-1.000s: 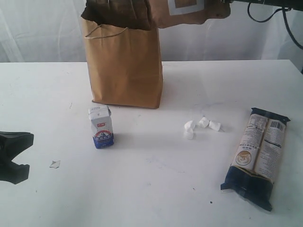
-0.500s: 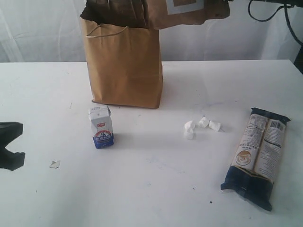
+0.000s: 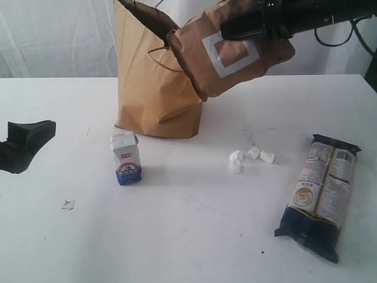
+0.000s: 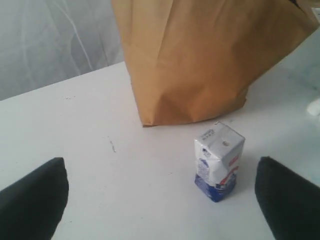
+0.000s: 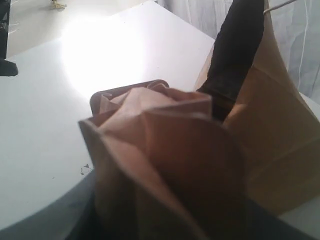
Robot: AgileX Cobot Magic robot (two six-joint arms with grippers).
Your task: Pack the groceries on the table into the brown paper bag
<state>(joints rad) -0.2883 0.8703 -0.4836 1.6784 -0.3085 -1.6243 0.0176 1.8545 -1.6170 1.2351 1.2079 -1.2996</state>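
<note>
White draped curtain (image 3: 53, 35) behind; bright light.

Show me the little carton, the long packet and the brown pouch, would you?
small white-blue carton (image 3: 125, 159): exterior view, front face.
long dark-blue/cream packet (image 3: 320, 190): exterior view, cream middle.
copper-brown pouch (image 3: 232, 54): exterior view, square window.

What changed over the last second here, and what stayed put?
The right pincer brought the copper-brown pouch down and tilted it against the mouth of the brown paper bag. The bag's top was pushed askew, while its base held. The left pincer moved up the exterior view and opened. Unchanged: small white-blue carton, long packet, white scraps.
</note>
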